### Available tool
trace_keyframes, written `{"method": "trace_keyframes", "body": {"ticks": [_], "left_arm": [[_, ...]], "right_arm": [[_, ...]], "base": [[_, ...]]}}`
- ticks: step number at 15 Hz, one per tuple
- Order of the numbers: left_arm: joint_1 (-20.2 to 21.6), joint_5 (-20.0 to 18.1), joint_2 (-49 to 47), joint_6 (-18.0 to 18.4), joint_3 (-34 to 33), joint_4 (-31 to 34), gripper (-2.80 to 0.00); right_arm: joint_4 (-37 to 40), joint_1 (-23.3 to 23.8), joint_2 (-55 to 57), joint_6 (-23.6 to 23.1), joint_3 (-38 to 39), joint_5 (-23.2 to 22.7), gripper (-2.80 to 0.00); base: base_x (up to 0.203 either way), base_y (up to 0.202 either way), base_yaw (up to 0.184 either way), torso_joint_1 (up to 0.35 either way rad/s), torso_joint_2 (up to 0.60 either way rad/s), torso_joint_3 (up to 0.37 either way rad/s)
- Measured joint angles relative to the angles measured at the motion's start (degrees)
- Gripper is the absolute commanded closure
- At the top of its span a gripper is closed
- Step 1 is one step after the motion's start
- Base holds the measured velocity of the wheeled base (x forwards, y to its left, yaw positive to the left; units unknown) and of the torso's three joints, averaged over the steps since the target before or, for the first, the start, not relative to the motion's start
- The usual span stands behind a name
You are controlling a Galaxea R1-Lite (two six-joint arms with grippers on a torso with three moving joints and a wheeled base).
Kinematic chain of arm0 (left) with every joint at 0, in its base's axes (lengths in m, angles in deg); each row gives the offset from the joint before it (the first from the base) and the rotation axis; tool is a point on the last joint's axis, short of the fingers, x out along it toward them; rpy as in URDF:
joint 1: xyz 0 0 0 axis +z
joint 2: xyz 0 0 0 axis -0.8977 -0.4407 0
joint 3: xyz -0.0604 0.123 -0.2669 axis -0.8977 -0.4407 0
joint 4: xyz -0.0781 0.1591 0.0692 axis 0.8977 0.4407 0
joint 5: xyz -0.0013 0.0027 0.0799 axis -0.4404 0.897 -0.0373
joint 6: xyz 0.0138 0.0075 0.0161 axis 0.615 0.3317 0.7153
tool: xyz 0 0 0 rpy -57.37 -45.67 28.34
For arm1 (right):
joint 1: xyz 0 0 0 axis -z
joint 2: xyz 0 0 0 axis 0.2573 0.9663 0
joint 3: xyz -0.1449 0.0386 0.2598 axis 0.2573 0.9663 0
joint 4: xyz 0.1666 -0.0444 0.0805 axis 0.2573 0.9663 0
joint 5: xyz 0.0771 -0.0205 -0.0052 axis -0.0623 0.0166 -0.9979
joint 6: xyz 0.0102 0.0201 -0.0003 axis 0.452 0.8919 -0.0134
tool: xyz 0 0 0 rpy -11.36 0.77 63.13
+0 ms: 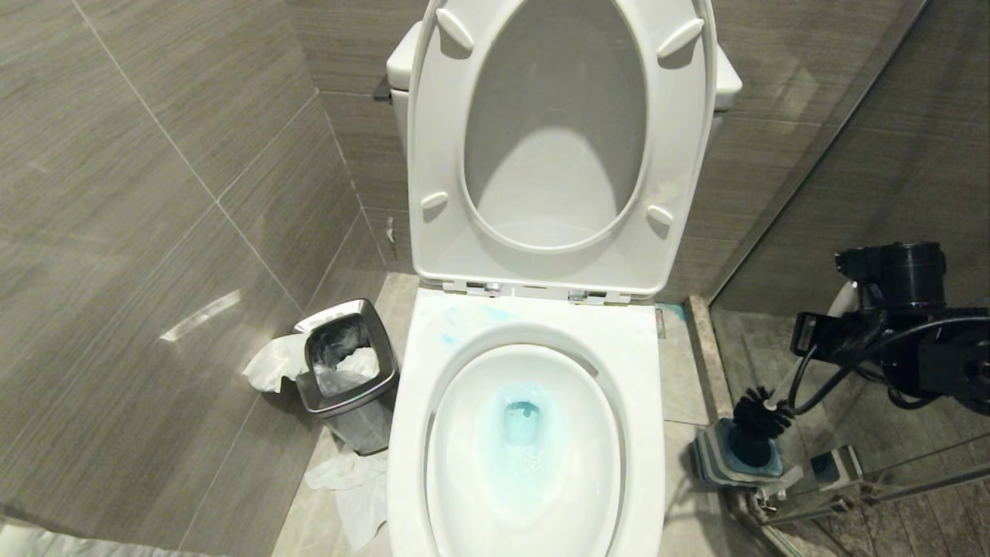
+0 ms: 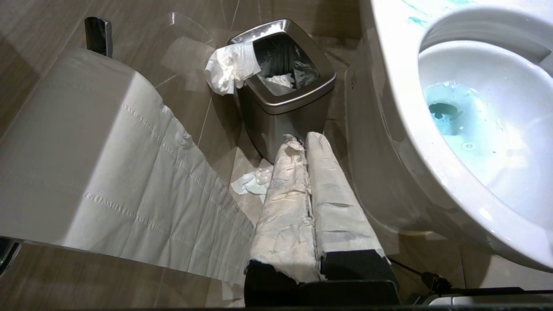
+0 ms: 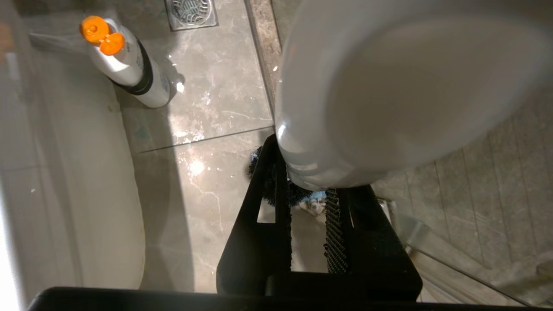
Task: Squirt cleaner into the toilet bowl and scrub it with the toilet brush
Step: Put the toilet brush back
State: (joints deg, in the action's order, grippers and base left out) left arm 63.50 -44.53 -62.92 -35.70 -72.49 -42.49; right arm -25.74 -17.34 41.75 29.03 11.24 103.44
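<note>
Right of the toilet bowl (image 1: 526, 464), down on the floor, the right claw (image 3: 309, 216) was clamped on the toilet brush (image 1: 762, 414), its handle's rounded end filling the right wrist view. The bristle head sat just above the blue-and-grey holder (image 1: 739, 460), so my read was that the brush was being lowered back in. Cleaner (image 1: 522, 433) was already in there: tinted blue water at the drain, plus thin smears on the rim behind the basin.

How I'd have done it well: lower straight down until the bristles sit in the holder, so it doesn't tip or drag, and keep a firm hold since that slim handle could twist once the bristles touch the holder.

The left claw (image 2: 309, 203) was idle left of the bowl, tissue-wrapped fingers pressed together, holding nothing.

Count: one toilet, one brush, one holder, one steel bin (image 1: 348, 371) left of the bowl, one orange-capped bottle (image 3: 125, 65) on the floor, one toilet roll (image 2: 73, 142).
</note>
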Motion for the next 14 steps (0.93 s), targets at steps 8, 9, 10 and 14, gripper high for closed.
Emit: {"method": "trace_keyframes", "body": {"ticks": [8,9,10,14], "left_arm": [[0.02,0.00,0.00,0.01,0.00,0.00,0.00],[0.02,0.00,-0.01,0.02,0.00,0.00,0.00],[0.02,-0.02,0.00,-0.02,0.00,0.02,0.00],[0.01,-0.01,-0.01,0.01,0.00,0.02,0.00]], "right_arm": [[-6.68,1.70,8.47,0.05,1.07,0.09,0.00],[-7.51,1.99,9.28,0.03,1.16,0.09,0.00],[-8.47,2.22,10.16,-0.02,1.31,0.09,0.00],[-11.34,2.81,13.52,-0.11,1.98,0.11,0.00]], "base": [[0.000,0.000,0.000,0.000,0.00,0.000],[0.000,0.000,0.000,0.000,0.00,0.000],[0.000,0.000,0.000,0.000,0.00,0.000],[0.000,0.000,0.000,0.000,0.00,0.000]]}}
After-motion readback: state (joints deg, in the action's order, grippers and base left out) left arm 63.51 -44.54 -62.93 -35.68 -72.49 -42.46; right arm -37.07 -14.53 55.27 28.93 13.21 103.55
